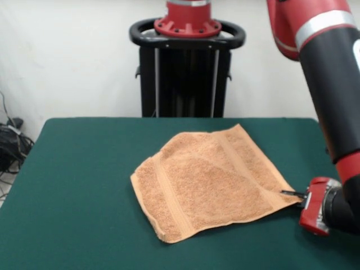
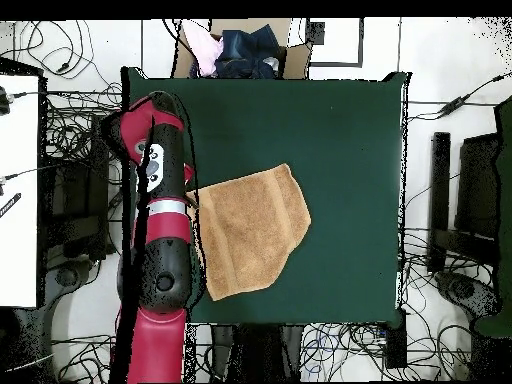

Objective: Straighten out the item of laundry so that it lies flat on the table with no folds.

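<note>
The item of laundry (image 1: pixel 211 183), an orange-tan terry towel, lies near the middle of the green table (image 1: pixel 79 185). A diagonal fold runs across it, and one part is doubled over toward the far right corner. My gripper (image 1: pixel 293 194) is low at the towel's right corner, and its thin black fingers look shut on that corner. In the overhead view the towel (image 2: pixel 250 230) sits at the left side of the table (image 2: pixel 350 130). There the red arm (image 2: pixel 160 200) lies along the table's left edge and covers the gripper.
The black pedestal (image 1: pixel 187 73) stands behind the table's far edge. Cables (image 1: pixel 11 140) hang off the left side. In the overhead view a box of clothes (image 2: pixel 245 50) sits past the top edge, and cables ring the table.
</note>
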You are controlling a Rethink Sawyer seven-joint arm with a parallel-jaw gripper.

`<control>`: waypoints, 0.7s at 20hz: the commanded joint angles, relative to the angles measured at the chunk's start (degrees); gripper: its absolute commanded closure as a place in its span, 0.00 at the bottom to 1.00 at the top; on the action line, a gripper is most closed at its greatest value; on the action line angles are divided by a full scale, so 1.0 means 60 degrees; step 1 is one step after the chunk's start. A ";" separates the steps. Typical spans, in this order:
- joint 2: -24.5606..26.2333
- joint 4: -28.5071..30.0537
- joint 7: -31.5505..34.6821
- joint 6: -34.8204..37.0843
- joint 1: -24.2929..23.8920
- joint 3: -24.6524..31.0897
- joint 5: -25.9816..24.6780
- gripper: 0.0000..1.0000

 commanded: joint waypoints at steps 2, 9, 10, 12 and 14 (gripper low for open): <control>0.2465 0.0703 0.1674 -0.5445 0.0394 -0.2066 0.3979 1.00; 0.2447 0.0976 0.1393 -0.5502 0.0166 -0.3614 0.5740 1.00; 0.2448 0.1010 0.1345 -0.5539 0.0138 -0.3795 0.5930 1.00; 0.2447 0.1078 0.1240 -0.5596 0.0086 -0.4167 0.6338 1.00; 0.2443 0.1147 0.1171 -0.5556 0.0020 -0.4627 0.6837 1.00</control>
